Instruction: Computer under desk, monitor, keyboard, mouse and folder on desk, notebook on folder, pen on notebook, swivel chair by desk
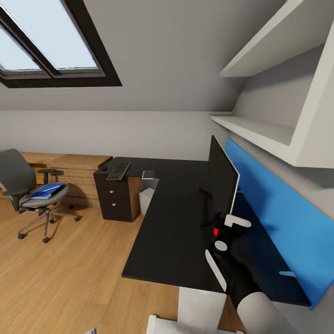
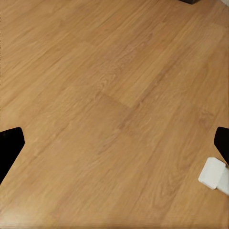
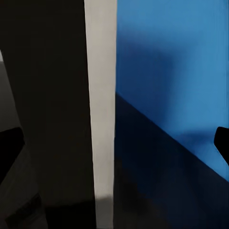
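The monitor (image 1: 222, 178) stands edge-on on the black desk (image 1: 176, 222). My right gripper (image 1: 228, 221) is at its near edge. In the right wrist view that gripper (image 3: 114, 148) is open, its fingers straddling the monitor's pale edge (image 3: 100, 119). At the desk's far end lie the keyboard (image 1: 118, 170), the mouse (image 1: 104, 168) and a small flat pale-sheened thing (image 1: 148, 174), perhaps the notebook. The white computer (image 1: 145, 200) sits under the desk. The blue folder (image 1: 46, 190) lies on the swivel chair (image 1: 21, 178), left of the desk. My left gripper (image 2: 114, 148) hangs open over the floor. The pen is too small to make out.
A blue back panel (image 1: 278, 218) runs behind the monitor, with white shelves (image 1: 260, 130) above it. A light wooden drawer chest (image 1: 76, 169) stands against the far wall between chair and desk. Wood floor (image 1: 79, 278) stretches left of the desk.
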{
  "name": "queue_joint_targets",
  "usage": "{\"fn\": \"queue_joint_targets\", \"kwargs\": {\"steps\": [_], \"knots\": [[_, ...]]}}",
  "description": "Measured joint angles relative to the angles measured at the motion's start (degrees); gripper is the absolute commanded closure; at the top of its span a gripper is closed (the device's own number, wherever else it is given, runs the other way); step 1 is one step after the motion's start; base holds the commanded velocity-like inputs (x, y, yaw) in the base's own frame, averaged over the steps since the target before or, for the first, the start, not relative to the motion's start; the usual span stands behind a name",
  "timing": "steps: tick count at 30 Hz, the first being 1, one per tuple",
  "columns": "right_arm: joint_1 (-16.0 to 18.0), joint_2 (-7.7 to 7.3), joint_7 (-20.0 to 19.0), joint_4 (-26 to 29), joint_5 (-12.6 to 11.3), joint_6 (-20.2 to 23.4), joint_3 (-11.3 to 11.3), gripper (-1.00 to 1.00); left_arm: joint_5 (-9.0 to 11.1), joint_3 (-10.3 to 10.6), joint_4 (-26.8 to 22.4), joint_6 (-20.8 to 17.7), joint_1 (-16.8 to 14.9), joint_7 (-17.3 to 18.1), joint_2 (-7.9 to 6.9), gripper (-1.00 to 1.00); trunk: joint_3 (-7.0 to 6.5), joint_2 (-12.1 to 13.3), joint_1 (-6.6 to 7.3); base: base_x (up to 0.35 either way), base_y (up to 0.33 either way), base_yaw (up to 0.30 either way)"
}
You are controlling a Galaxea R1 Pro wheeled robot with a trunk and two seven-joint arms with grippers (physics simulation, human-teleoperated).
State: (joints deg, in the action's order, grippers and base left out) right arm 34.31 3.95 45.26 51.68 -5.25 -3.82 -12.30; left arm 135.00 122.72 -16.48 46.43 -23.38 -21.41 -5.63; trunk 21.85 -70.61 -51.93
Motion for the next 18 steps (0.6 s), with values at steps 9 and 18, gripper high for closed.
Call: {"fn": "queue_joint_targets", "kwargs": {"steps": [9,18], "knots": [[0.0,-0.05,-0.3,-0.3,0.0,0.0,0.0,-1.0,0.0,0.1,-0.1,-0.1,0.5,0.2,0.09,-1.0,0.0,0.0,0.0,-0.001,-0.003,0.0],[0.0,-0.13,-0.3,-0.3,0.0,0.0,0.1,-1.0,0.0,0.1,0.4,0.6,10.4,0.5,-1.59,-1.0,0.01,0.0,0.0,0.0,0.0,0.0]]}}
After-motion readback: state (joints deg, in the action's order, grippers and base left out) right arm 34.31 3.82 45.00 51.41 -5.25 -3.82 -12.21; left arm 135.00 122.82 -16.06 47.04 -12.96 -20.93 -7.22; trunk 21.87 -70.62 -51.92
